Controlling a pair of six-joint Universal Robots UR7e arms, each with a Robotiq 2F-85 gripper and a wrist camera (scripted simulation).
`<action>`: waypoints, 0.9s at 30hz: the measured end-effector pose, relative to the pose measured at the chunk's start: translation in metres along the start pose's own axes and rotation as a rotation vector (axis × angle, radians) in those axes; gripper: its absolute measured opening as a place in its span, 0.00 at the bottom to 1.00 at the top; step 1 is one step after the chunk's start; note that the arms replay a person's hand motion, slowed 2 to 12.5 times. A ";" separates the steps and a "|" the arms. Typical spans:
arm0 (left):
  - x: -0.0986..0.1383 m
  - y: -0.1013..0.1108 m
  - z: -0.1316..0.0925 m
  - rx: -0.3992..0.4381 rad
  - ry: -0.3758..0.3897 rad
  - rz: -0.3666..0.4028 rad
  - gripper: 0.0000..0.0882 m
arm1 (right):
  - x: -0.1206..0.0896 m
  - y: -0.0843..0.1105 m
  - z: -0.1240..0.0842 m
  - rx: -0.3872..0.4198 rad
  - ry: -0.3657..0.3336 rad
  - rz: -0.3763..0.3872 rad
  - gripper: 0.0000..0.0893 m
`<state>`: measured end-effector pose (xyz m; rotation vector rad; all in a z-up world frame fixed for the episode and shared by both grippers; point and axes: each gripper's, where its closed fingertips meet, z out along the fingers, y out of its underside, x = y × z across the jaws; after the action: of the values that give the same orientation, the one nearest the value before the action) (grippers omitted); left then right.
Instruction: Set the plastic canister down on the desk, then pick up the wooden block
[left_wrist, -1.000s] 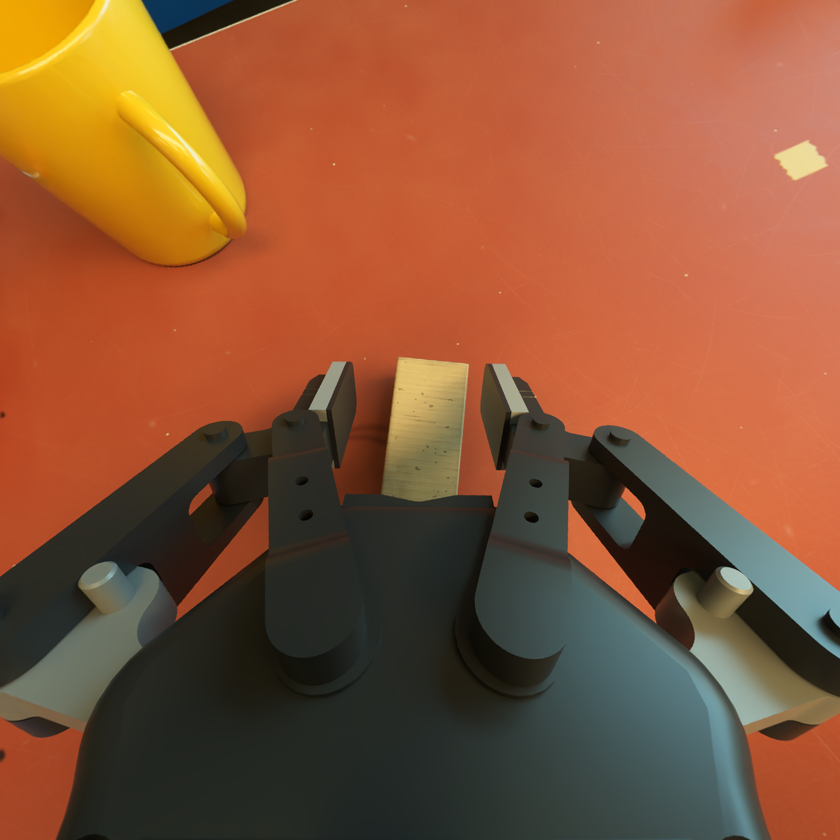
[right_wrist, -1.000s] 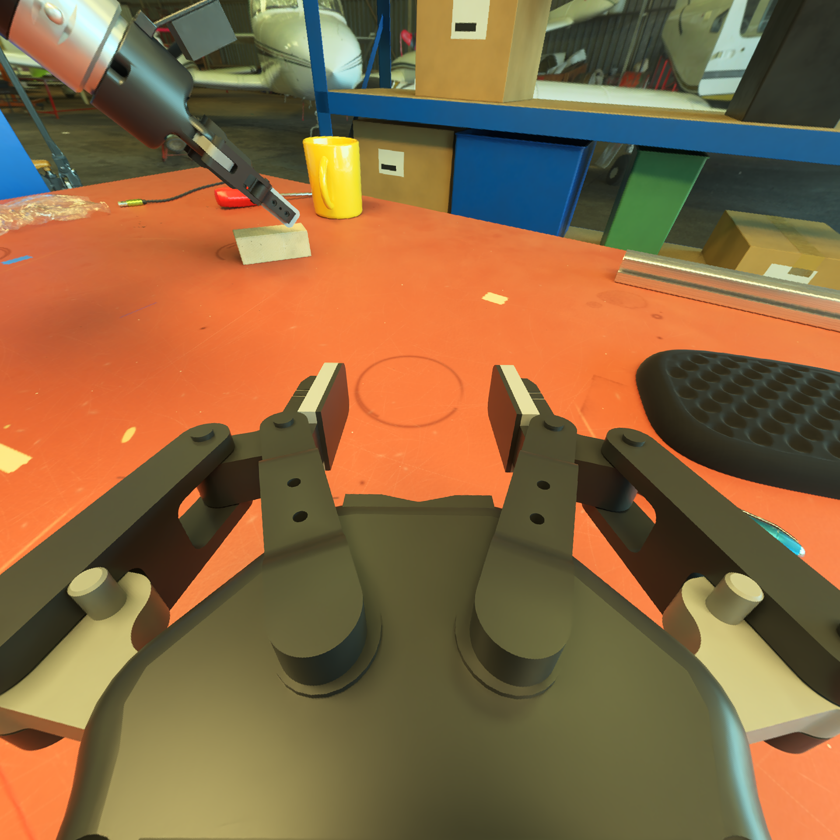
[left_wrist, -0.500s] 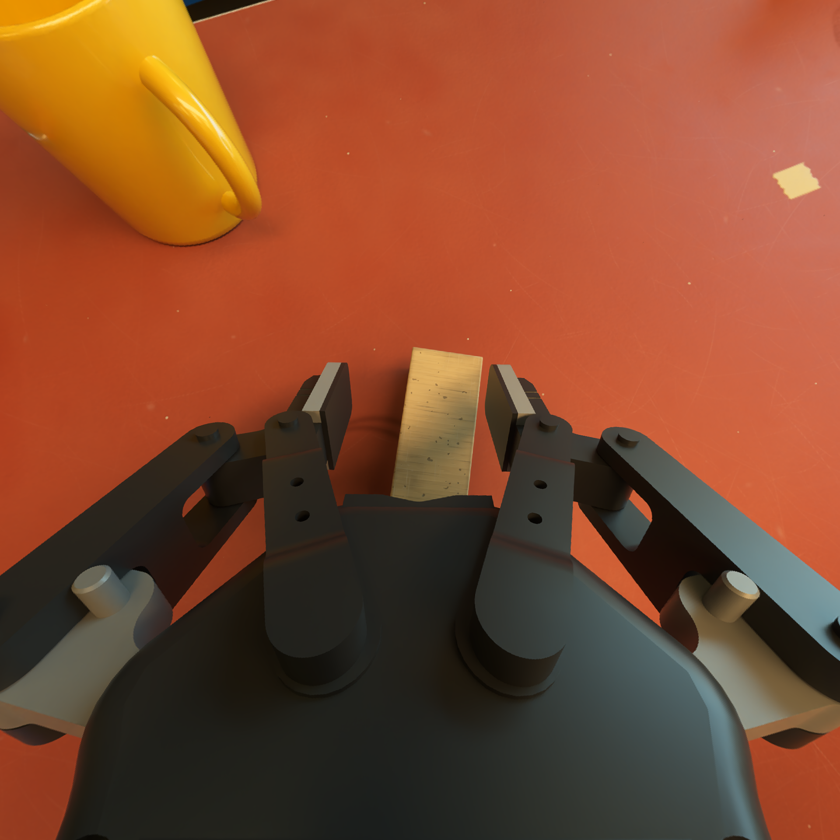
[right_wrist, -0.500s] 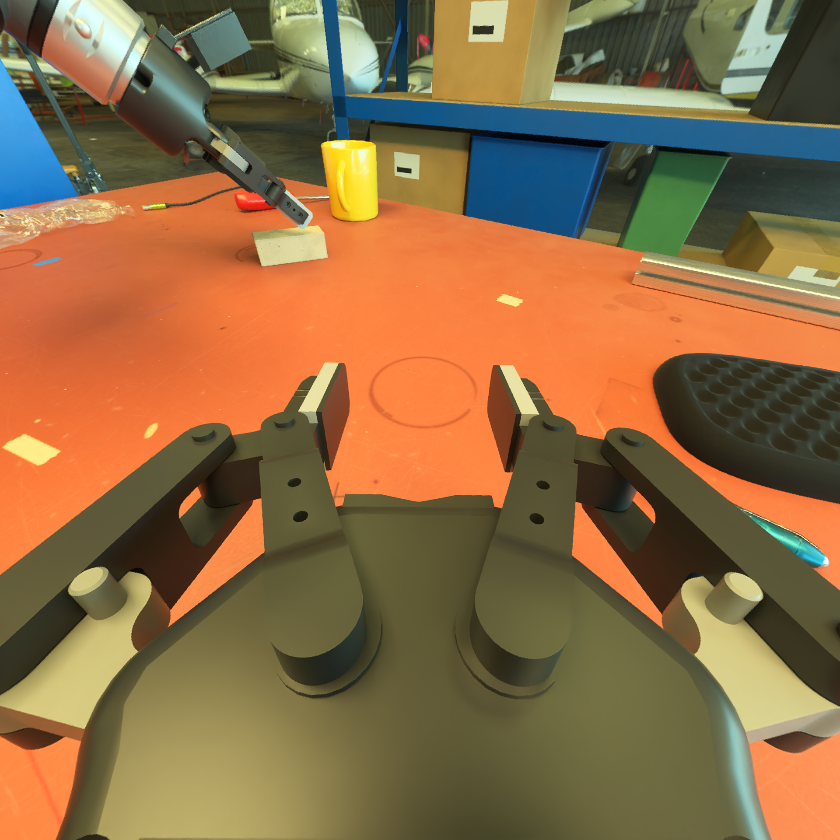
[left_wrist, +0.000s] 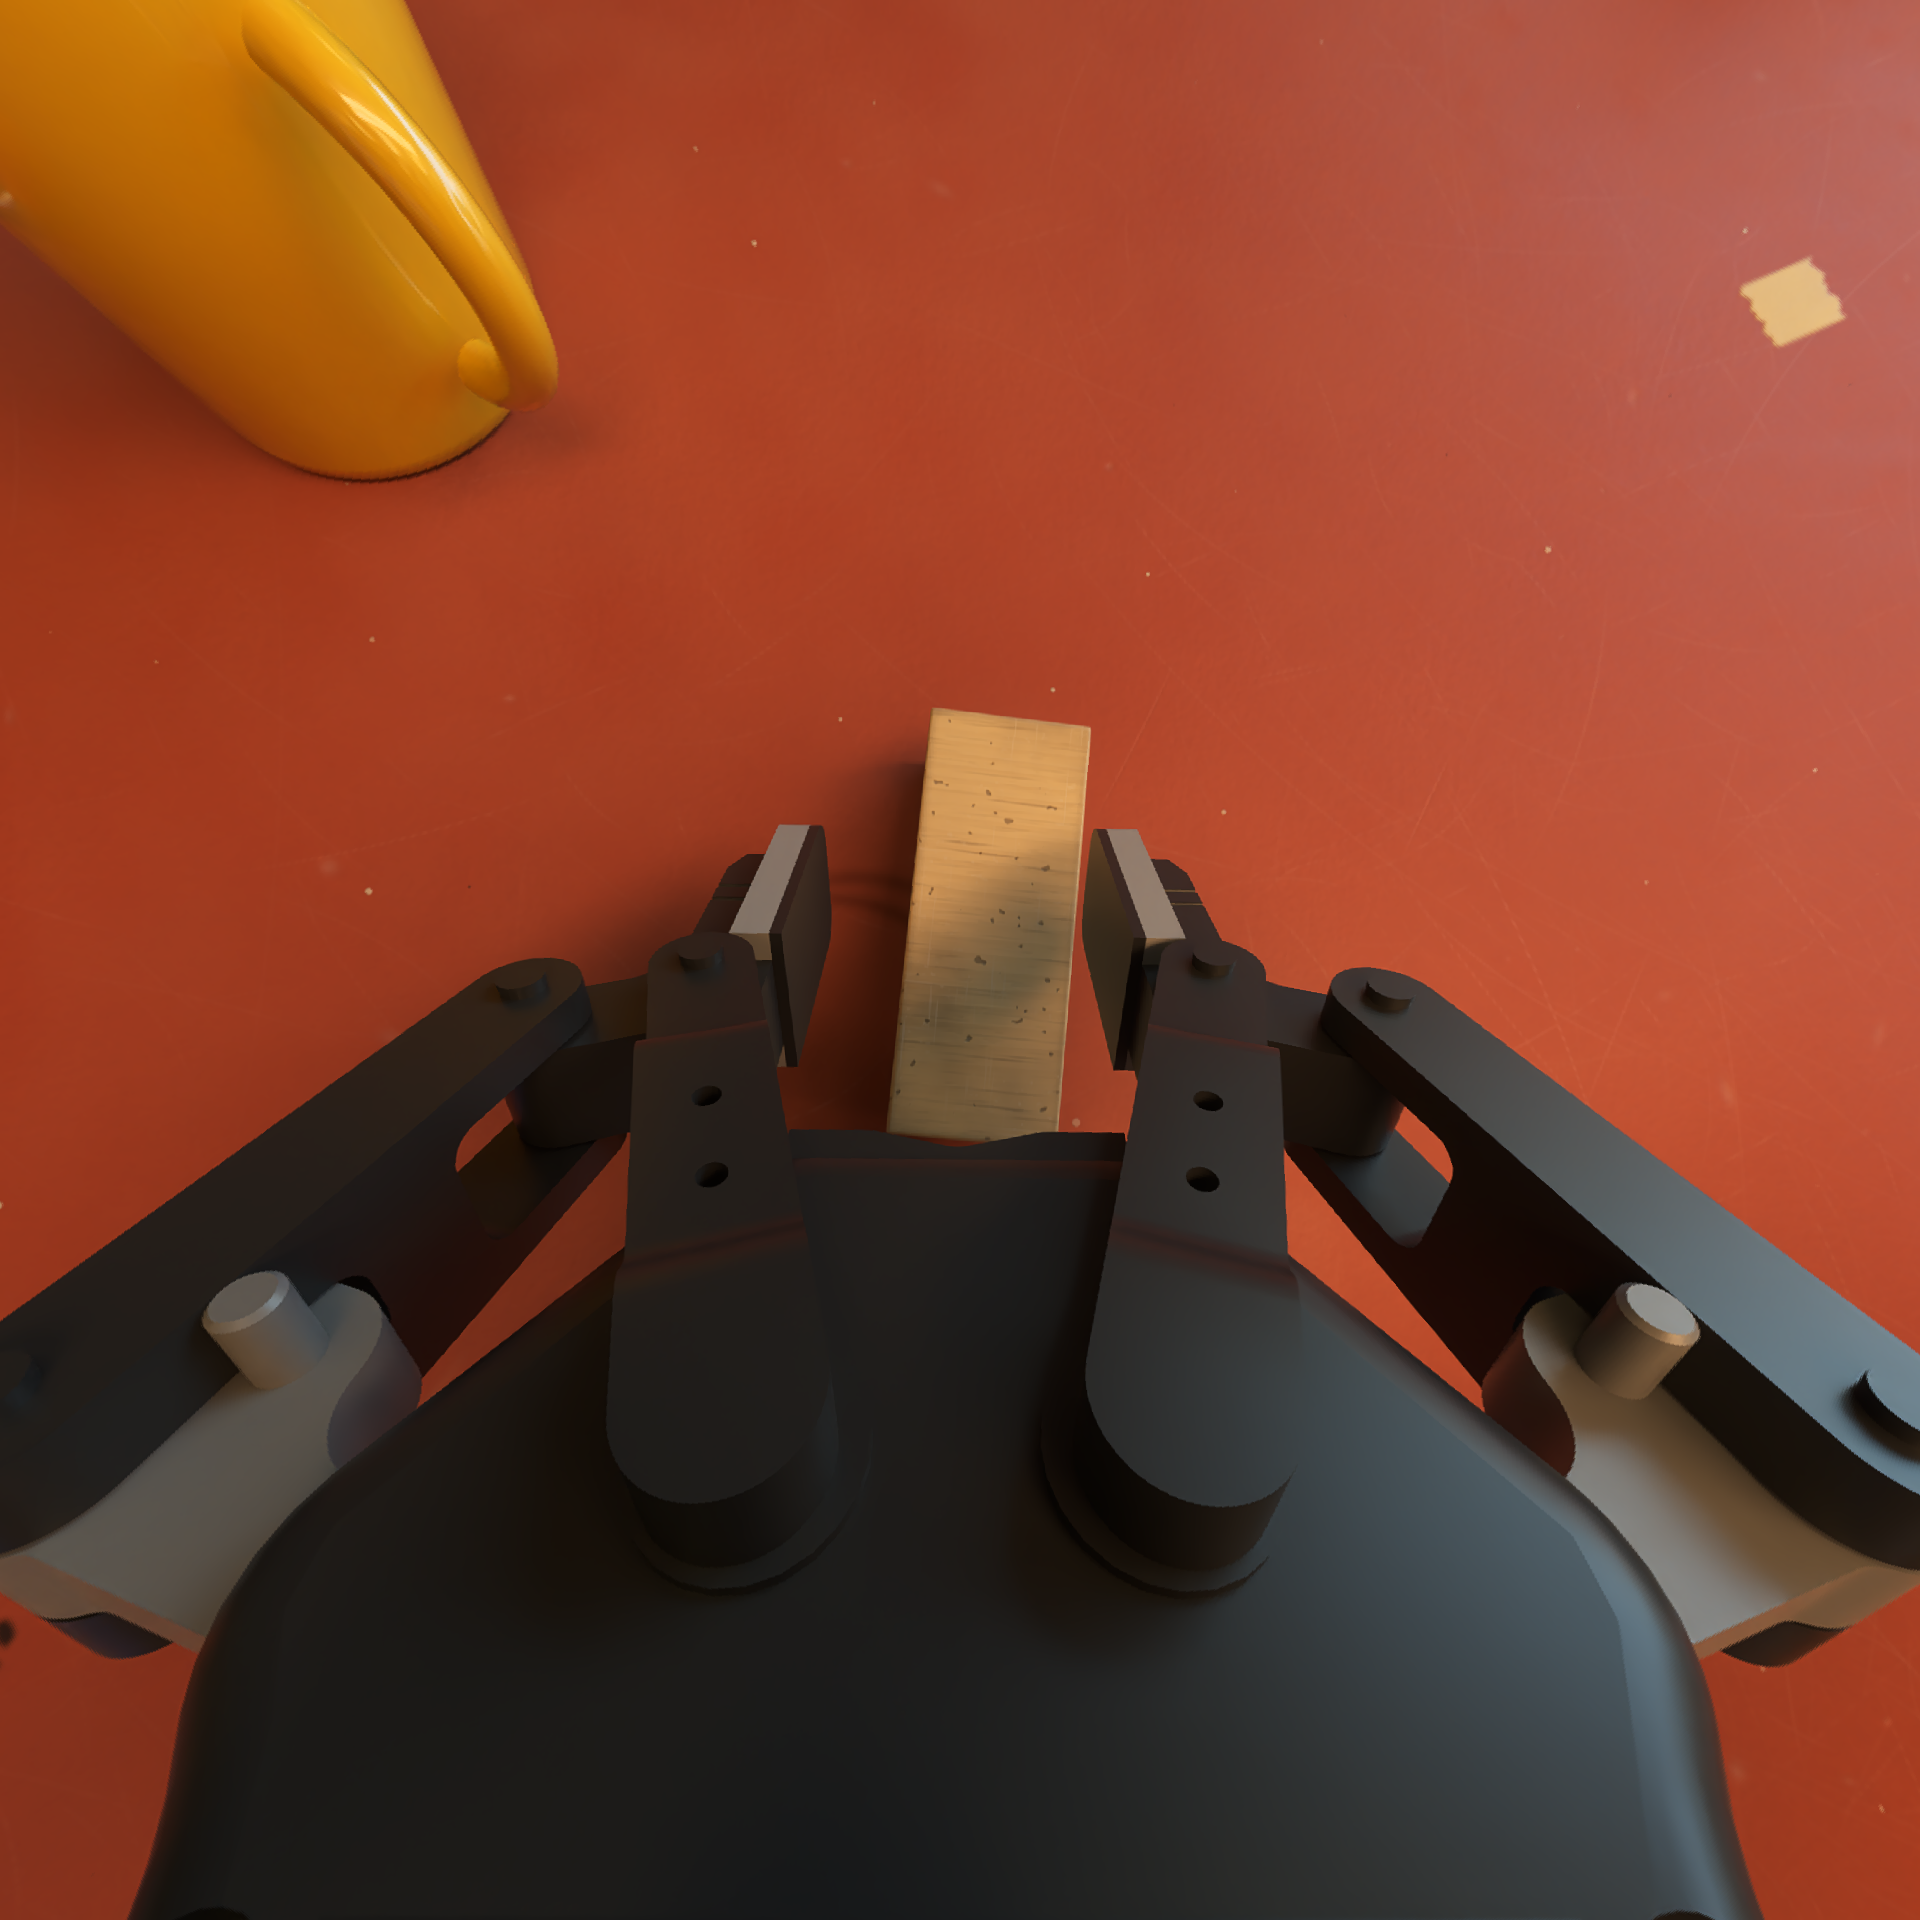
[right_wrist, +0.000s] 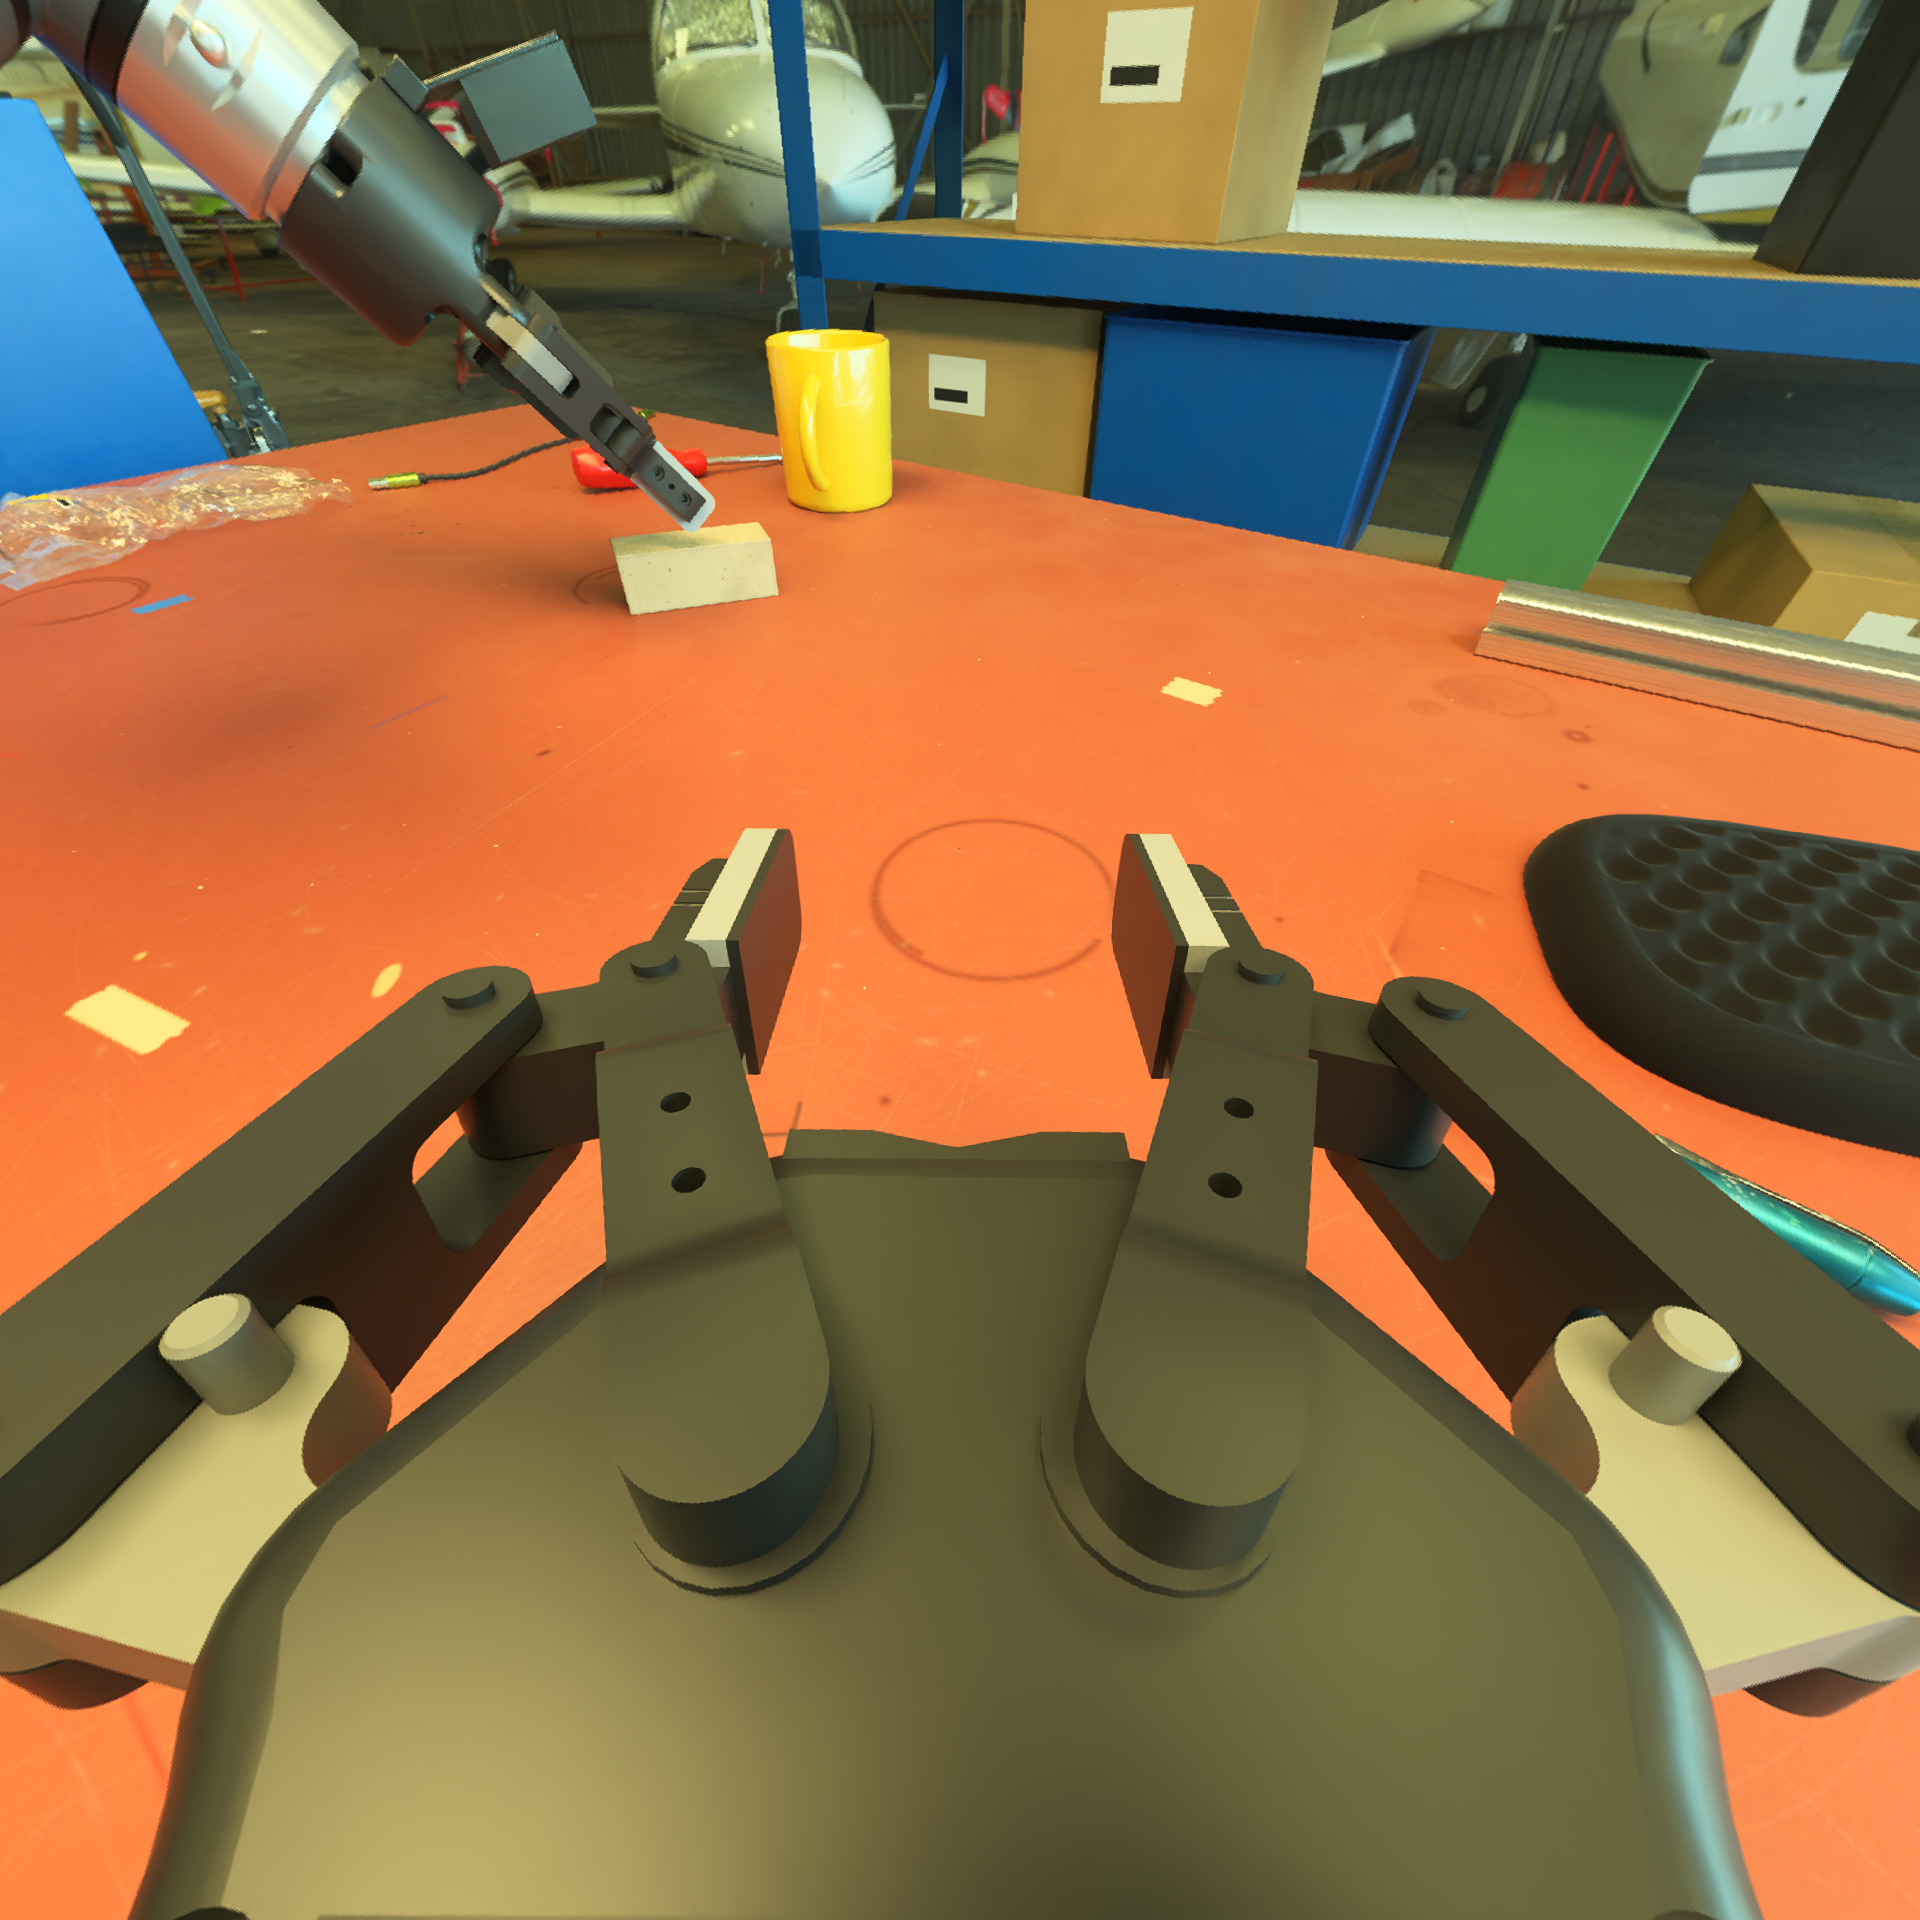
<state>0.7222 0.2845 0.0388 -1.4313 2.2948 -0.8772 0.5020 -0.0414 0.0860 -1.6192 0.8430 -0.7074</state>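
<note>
The wooden block (left_wrist: 987, 914) lies flat on the red desk between the fingers of my left gripper (left_wrist: 956, 883). The jaws are open. The right pad (left_wrist: 1107, 935) is close beside the block's edge and the left pad (left_wrist: 805, 935) stands a little apart. In the right wrist view the left gripper (right_wrist: 681, 499) angles down onto the top of the block (right_wrist: 701, 566). My right gripper (right_wrist: 956, 883) is open and empty, low over bare desk with a faint ring mark. No plastic canister shows in either view.
A yellow mug (left_wrist: 239, 229) stands left of and beyond the block; it also shows in the right wrist view (right_wrist: 831, 421). A black honeycomb pad (right_wrist: 1745, 956), a teal pen (right_wrist: 1808, 1231) and a metal bar (right_wrist: 1683, 655) lie right. A red-handled tool (right_wrist: 623, 468) and crumpled plastic (right_wrist: 145, 509) lie far left.
My left gripper has come down over the block, which now reaches past the fingertips, and its jaws have narrowed slightly. The right wrist view has shifted slightly; the right jaws stay open.
</note>
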 end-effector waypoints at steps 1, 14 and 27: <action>0.000 0.001 -0.001 -0.007 0.000 0.002 0.50 | 0.000 0.000 0.000 0.001 -0.001 0.000 0.61; -0.001 0.008 -0.007 -0.056 -0.017 0.065 0.58 | -0.003 -0.002 -0.001 0.009 -0.008 -0.005 0.61; 0.002 0.021 0.013 -0.126 -0.028 0.106 0.58 | -0.004 -0.003 0.000 0.008 -0.015 -0.007 0.61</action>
<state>0.7129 0.2850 0.0158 -1.3481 2.4178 -0.6885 0.4998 -0.0376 0.0889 -1.6195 0.8225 -0.7018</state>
